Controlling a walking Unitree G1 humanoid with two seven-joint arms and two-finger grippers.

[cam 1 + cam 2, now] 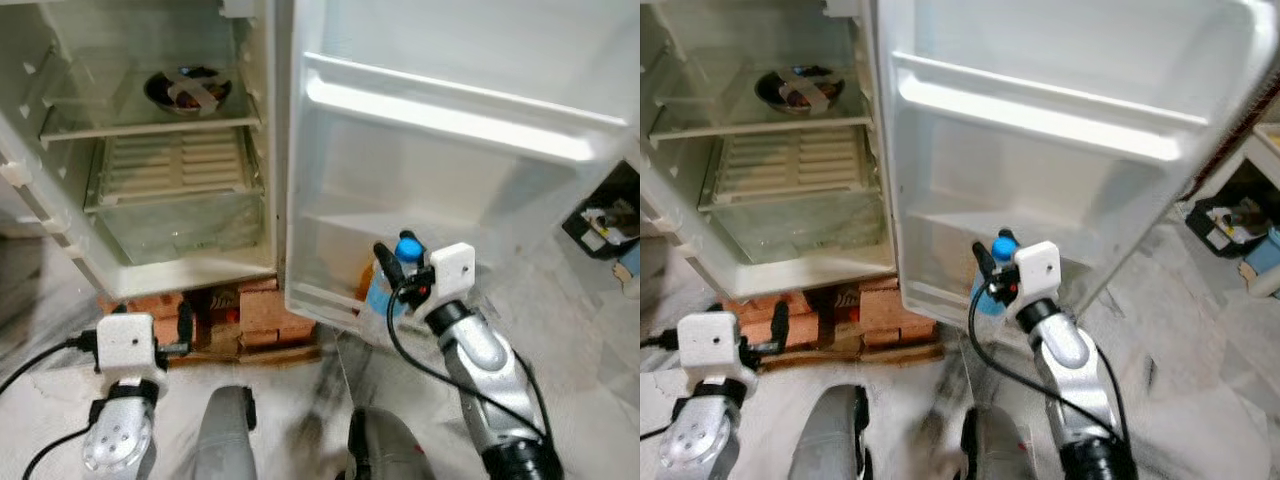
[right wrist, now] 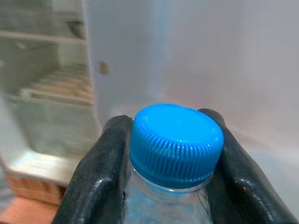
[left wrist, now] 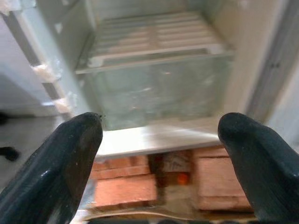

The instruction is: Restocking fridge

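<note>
The fridge [image 1: 60,235] stands open before me, its door [image 1: 450,160] swung out to the right. My right gripper [image 1: 398,262] is shut on a clear water bottle with a blue cap [image 2: 175,140], held upright at the door's lowest shelf [image 1: 330,300]. The black fingers [image 2: 100,168] clamp the bottle's neck just under the cap. A dark bowl [image 1: 187,88] sits on the upper glass shelf inside. My left gripper [image 1: 183,325] is open and low, pointing at the bricks [image 1: 245,315] under the fridge; its fingers [image 3: 60,163] frame the crisper drawer [image 3: 154,88].
The fridge rests on red bricks over a pale marble floor. A black box with items [image 1: 605,220] lies on the floor at the far right. The door's upper shelf rail [image 1: 450,110] juts out above the bottle. My own legs [image 1: 225,435] show at the bottom.
</note>
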